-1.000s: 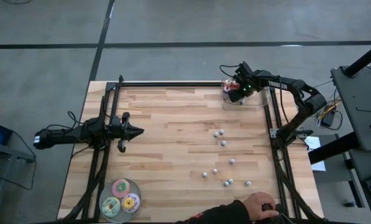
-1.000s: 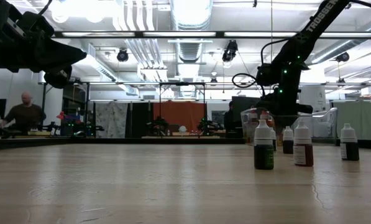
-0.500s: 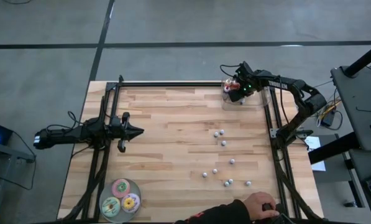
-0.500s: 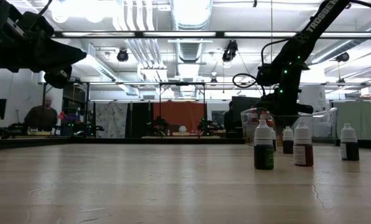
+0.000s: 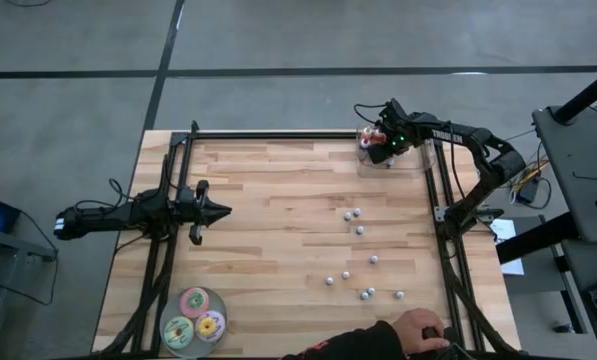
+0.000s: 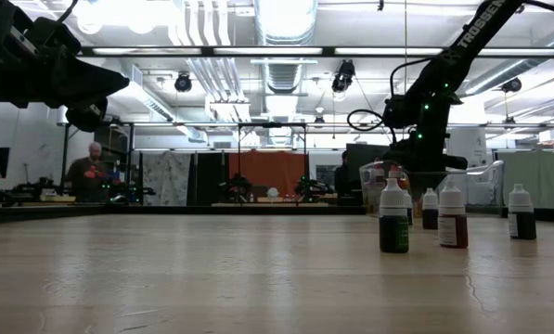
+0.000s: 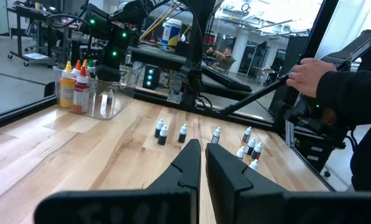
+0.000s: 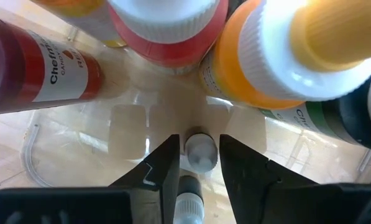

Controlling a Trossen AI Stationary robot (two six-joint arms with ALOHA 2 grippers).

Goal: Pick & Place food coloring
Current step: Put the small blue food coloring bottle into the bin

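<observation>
**Operator:** Eight or so food coloring bottles [image 5: 359, 231] are loose on the tabletop [image 5: 278, 250]. How are they oriented?

**Technician:** All stand upright, long axis vertical, pale caps up. They are scattered well apart from the clear container [image 5: 370, 160], on its near side.

**Operator:** Where is the right gripper [image 5: 376, 143]?

**Technician:** Its arm folds back from the table's right rail and the gripper points down into the clear container, among the larger bottles [image 8: 253, 56]. One tiny bottle [image 8: 201, 149] sits between its jaws, pale cap visible. I cannot tell that bottle's axis. The jaws stand slightly parted either side of the cap, with a thin gap showing.

**Operator:** And the left gripper [image 5: 221, 211]?

**Technician:** It is far from the container across the tabletop, arm level. Its jaws are closed and empty.
</observation>
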